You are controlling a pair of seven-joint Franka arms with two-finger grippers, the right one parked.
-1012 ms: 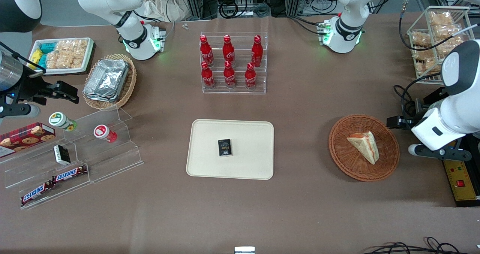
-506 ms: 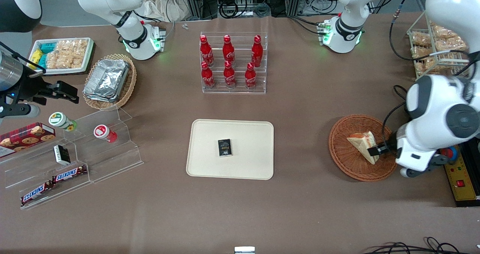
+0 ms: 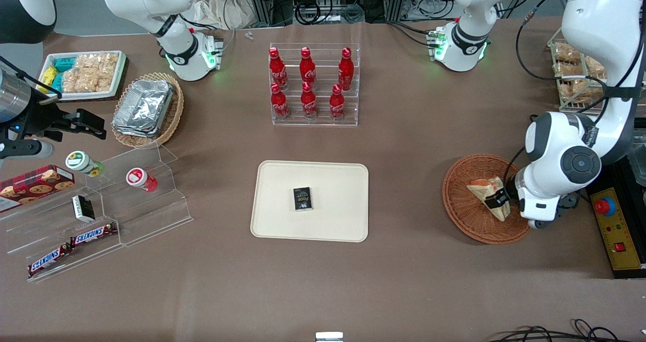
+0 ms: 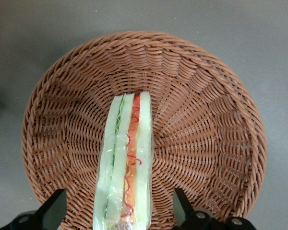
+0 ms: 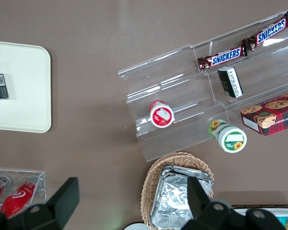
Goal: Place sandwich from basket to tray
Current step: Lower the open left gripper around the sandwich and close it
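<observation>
The sandwich, a plastic-wrapped wedge with red and green filling, lies in the reddish-brown wicker basket toward the working arm's end of the table. In the left wrist view the sandwich stands on edge in the basket. My gripper is low over the basket, open, one finger on each side of the sandwich's wide end with gaps showing, as the left wrist view shows. The cream tray lies at the table's middle with a small black box on it.
A clear rack of red cola bottles stands farther from the camera than the tray. A tan basket with foil containers, a white snack tray and a clear stepped stand with snacks lie toward the parked arm's end. A yellow control box sits beside the basket.
My arm has swung in over the basket from the table's edge and come down. The open gripper now straddles the sandwich's wide end. The sandwich has not moved.
</observation>
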